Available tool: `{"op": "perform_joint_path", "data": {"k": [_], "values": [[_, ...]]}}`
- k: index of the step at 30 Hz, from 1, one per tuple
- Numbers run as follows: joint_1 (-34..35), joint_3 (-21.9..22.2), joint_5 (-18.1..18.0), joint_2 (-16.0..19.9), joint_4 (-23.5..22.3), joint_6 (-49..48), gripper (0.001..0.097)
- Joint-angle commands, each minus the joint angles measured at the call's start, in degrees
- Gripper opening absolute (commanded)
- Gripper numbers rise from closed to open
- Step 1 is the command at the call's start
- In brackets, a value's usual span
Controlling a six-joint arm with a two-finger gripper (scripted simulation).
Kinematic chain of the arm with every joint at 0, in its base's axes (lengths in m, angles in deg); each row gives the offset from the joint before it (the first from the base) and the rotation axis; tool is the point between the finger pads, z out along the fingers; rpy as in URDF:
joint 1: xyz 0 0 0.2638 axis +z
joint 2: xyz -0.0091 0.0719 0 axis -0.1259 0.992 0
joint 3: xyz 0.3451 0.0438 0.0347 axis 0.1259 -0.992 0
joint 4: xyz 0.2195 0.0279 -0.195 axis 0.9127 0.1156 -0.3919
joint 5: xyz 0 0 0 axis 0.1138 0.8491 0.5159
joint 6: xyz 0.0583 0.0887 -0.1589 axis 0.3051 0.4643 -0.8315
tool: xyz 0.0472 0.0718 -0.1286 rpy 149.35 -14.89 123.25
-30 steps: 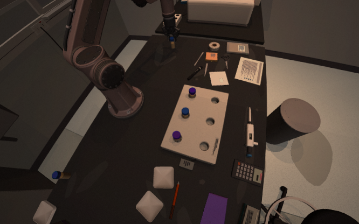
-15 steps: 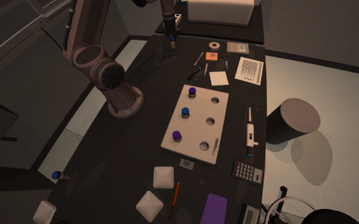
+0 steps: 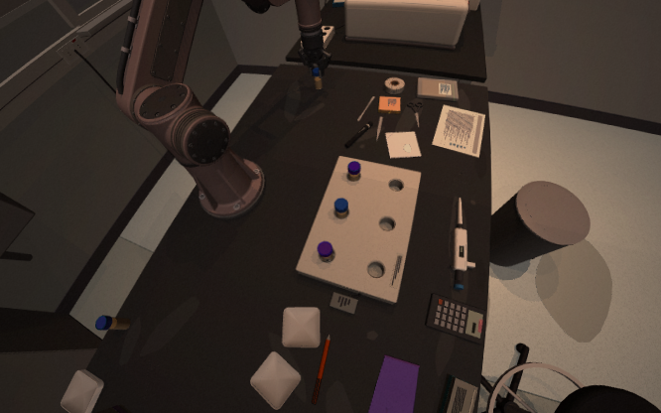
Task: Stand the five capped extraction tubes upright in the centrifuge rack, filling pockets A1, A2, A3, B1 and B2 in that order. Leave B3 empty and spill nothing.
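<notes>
A blue-capped extraction tube point(image 3: 316, 78) stands upright at the far end of the bench, and my gripper point(image 3: 315, 70) is closed around its cap end. The white centrifuge rack point(image 3: 360, 227) lies mid-bench, well nearer the camera. Its left column holds three upright tubes: purple-capped point(image 3: 354, 170), blue-capped point(image 3: 342, 207) and purple-capped point(image 3: 326, 251). The three pockets of its right column point(image 3: 387, 224) are empty. Another blue-capped tube point(image 3: 110, 323) stands upright at the bench's near left edge.
The bench's far edge and a raised shelf with a white box point(image 3: 406, 20) sit just behind the gripper. Right of it lie a tape roll point(image 3: 395, 84), pens point(image 3: 358, 134) and papers point(image 3: 459, 130). A pipette point(image 3: 460, 246) lies right of the rack. My arm's base point(image 3: 225, 185) stands left of the rack.
</notes>
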Motion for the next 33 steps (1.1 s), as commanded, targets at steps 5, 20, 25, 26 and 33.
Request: {"op": "perform_joint_path", "data": {"k": [5, 20, 25, 26, 33], "values": [[0.00, -0.01, 0.01, 0.00, 0.00, 0.00, 0.0127], [0.01, 0.06, 0.17, -0.04, 0.01, 0.00, 0.0080], [0.00, 0.79, 1.28, -0.52, 0.00, 0.00, 0.0080], [0.00, 1.05, 1.66, -0.67, 0.00, 0.00, 0.0080], [0.00, 3.96, 5.83, -2.01, 0.00, 0.00, 0.0080]]}}
